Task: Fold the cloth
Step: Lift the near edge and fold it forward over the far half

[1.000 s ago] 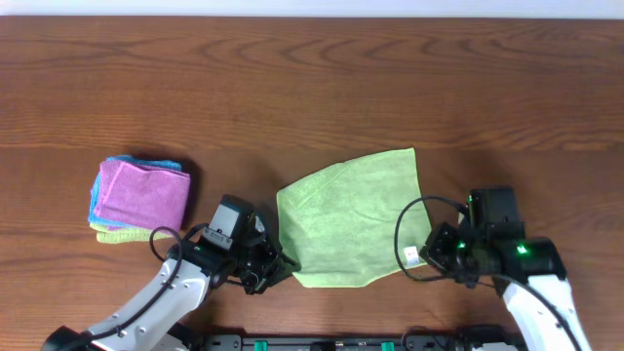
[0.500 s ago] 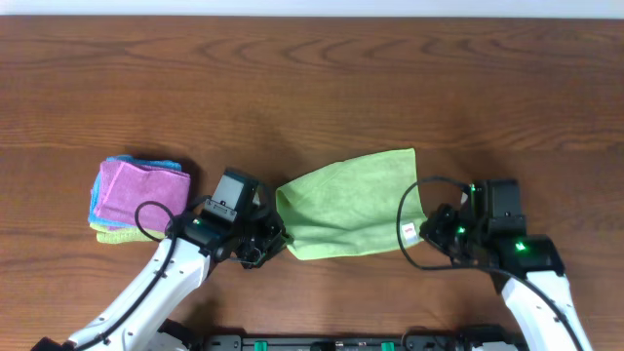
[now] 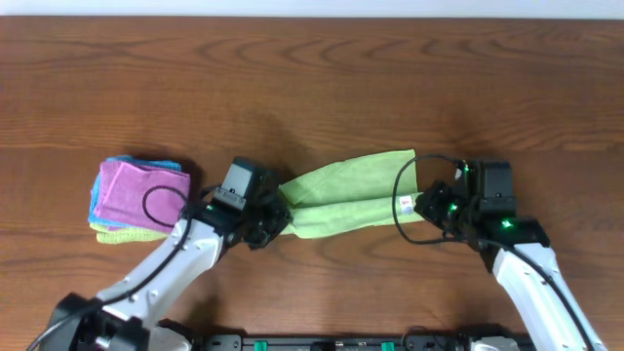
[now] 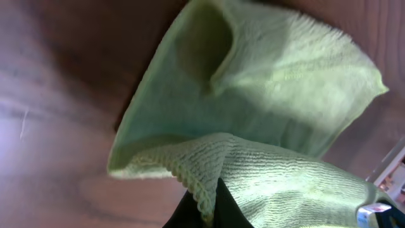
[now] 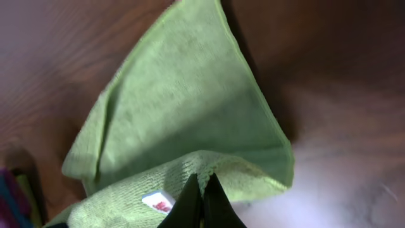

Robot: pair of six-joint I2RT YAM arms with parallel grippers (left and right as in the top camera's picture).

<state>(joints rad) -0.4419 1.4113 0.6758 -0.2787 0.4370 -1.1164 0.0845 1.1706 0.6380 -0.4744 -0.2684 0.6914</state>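
**A:** From above, where was the cloth (image 3: 346,195)?

**B:** Mid-tabletop (image 3: 312,88), strung as a narrow green band between the two arms. Its far edge lay on the wood and its near edge was raised. The left jaws had one near corner and the right jaws the other, so the fabric hung level instead of bunching. The stack of folded cloths (image 3: 141,193), pink on top, sat well apart to the left, out of the way.

**A:** And the left wrist camera?

**B:** The left jaws were clamped on the cloth's hemmed edge right at the bottom of that view. The upper layer draped from there over the layer beneath, its far part curled over on itself. I'd say a corner grip was chosen so the hem could be lined up with the far edge.

**A:** The right wrist?

**B:** Much the same. The right jaws were pinched shut on the near edge, just beside the small white tag (image 5: 159,201). The lower layer spread mostly flat on the tabletop beyond.

**A:** How far along?

**B:** By my judgement mid-fold: the near half was up but not yet laid onto the far half. An uneven pull could skew the edges.
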